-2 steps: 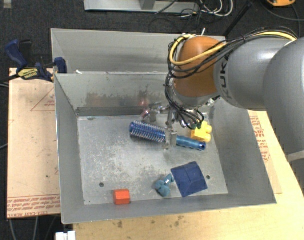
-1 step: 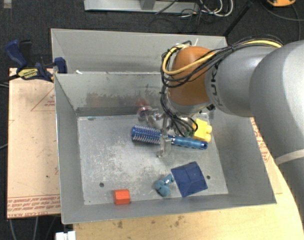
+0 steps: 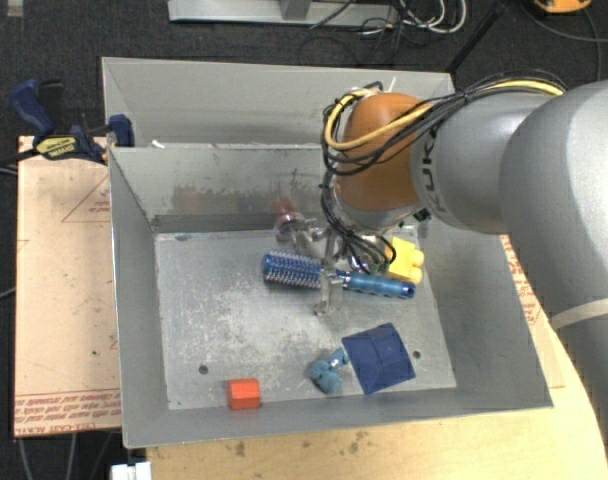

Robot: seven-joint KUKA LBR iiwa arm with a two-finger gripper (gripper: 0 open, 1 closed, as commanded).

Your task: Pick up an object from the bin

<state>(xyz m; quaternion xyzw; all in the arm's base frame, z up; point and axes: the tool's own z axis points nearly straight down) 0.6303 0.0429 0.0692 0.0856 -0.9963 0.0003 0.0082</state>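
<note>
Approach step, seemingly: blue hairbrush [image 3: 296,271] just beneath claw [image 3: 327,290], grip state unreadable; next, clamping its neck, then lifting.

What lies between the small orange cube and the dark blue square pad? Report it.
A small light-blue lump beside the pad, in the camera view.

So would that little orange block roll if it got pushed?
Probably not: the orange block looks boxy with flat faces, so it would likely slide. Being small, it's probably light. It lies near the bin's front wall, so it might get stuck there.
</note>
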